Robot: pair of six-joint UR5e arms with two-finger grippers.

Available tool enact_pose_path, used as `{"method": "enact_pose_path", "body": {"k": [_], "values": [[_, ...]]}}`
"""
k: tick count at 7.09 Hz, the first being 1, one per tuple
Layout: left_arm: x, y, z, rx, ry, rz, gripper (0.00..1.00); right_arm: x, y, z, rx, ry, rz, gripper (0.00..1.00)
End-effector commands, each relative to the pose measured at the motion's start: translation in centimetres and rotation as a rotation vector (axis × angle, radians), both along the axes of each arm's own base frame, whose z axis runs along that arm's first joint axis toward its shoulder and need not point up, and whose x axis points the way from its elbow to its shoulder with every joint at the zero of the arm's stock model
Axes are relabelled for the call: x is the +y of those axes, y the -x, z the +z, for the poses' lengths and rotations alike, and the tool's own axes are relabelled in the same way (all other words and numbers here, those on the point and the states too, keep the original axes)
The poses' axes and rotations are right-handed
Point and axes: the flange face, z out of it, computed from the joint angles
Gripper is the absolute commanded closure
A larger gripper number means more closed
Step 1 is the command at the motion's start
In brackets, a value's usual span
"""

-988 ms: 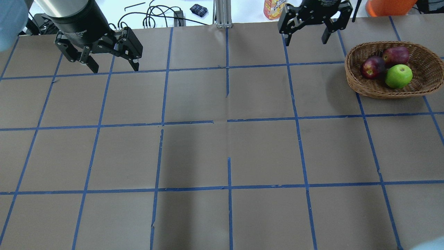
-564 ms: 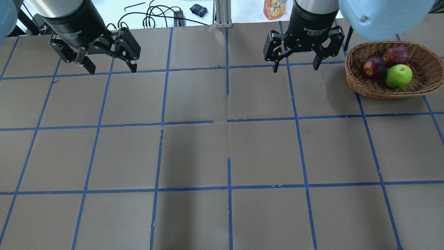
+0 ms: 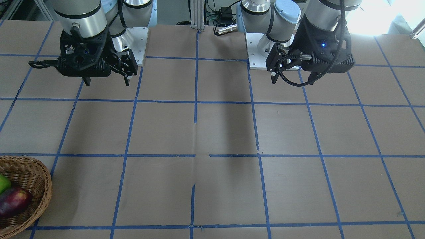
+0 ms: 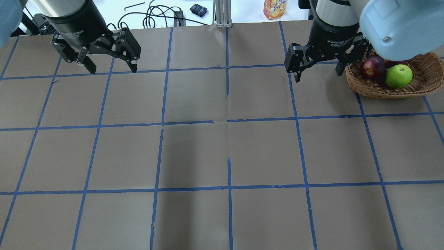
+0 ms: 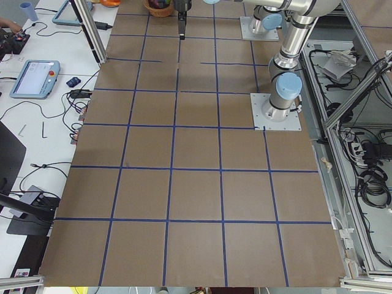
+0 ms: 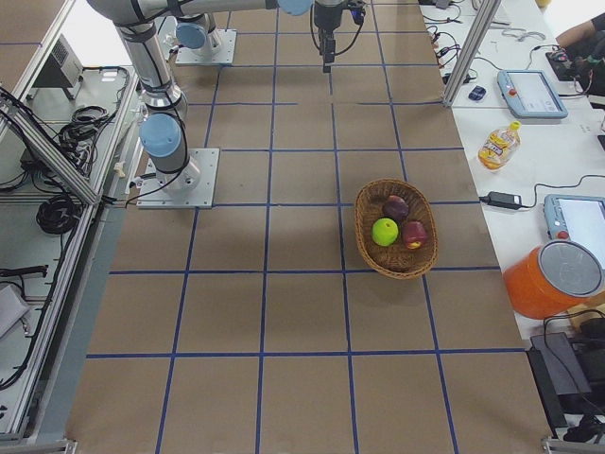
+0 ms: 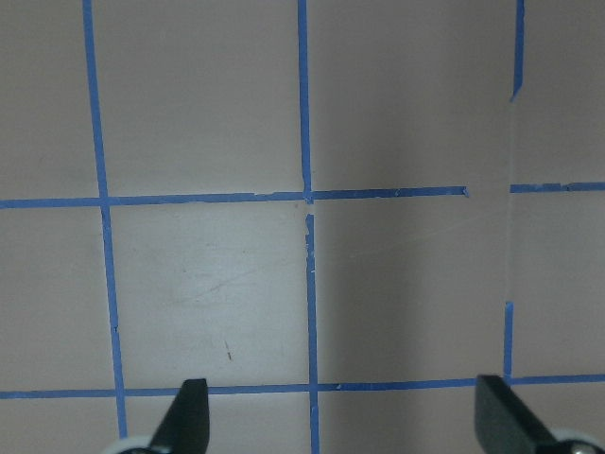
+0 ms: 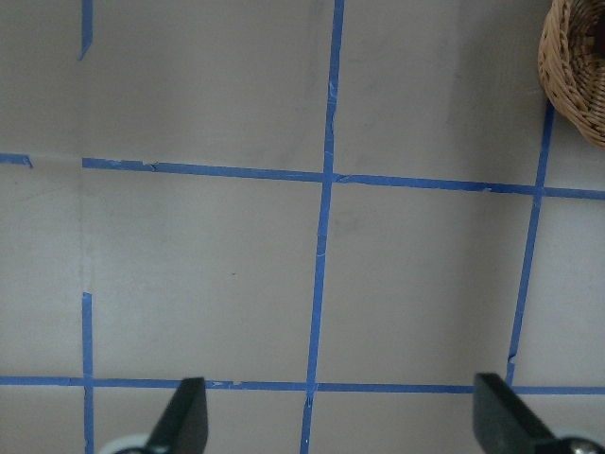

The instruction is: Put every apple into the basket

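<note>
Overhead exterior reads "Adaptive" above the right fingers (image 4: 295, 71), spread empty like the left fingers (image 4: 89, 64)

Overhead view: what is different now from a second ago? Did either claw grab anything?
The right gripper moved in from the table's far edge, then sideways toward the round brown wicker basket. Its pale blue arm joint now covers part of the basket. Nothing was grabbed or released, and both grippers are open and empty. The left gripper barely shifted, and the three apples stayed in the basket.
</note>
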Motion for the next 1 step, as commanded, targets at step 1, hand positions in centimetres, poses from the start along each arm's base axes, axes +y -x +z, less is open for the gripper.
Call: {"method": "enact_pose_path", "body": {"k": [1], "values": [[-0.93,-0.13,-0.95,0.002,-0.012,0.004,0.00,-0.21,0.21,0.40,-0.015,0.011,0.001,0.00]]}}
